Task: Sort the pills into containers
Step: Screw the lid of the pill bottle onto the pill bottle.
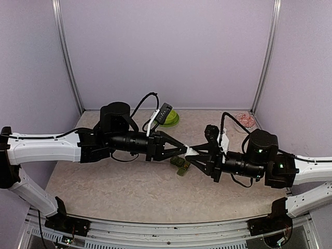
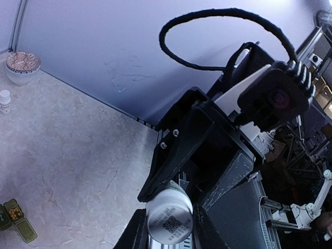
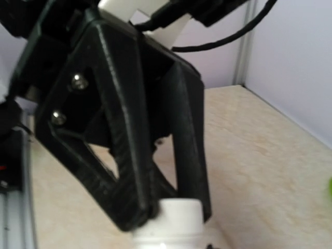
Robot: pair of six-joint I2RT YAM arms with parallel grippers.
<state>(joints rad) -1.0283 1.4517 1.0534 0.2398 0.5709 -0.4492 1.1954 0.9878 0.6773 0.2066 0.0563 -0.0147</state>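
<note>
At mid-table the two arms meet nose to nose over one white bottle [image 1: 191, 151]. The left gripper [image 3: 179, 207] comes in from 9 o'clock. In the right wrist view its black fingers [image 3: 129, 171] press on the bottle's white end from both sides, pinching it. The right gripper [image 2: 174, 199] comes in from 3 o'clock and is pressed onto the same bottle. In the left wrist view its fingers converge on the bottle just behind the round end, which carries a printed code. The bottle is held off the table [image 1: 114, 181], lying roughly level between the two.

The box [image 1: 180, 165] sits on the table at about 7 o'clock from the bottle, near it but not touching either gripper. In the left wrist view one of its lids looks folded open. Whether pills lie in it I cannot tell at this size.

A lime bowl [image 1: 170, 119] stands at 11 o'clock by the back wall. A patterned bowl [image 1: 245, 120] sits at 2 o'clock in the far right corner. Just beside it stands a second small bottle [image 2: 4, 100].
</note>
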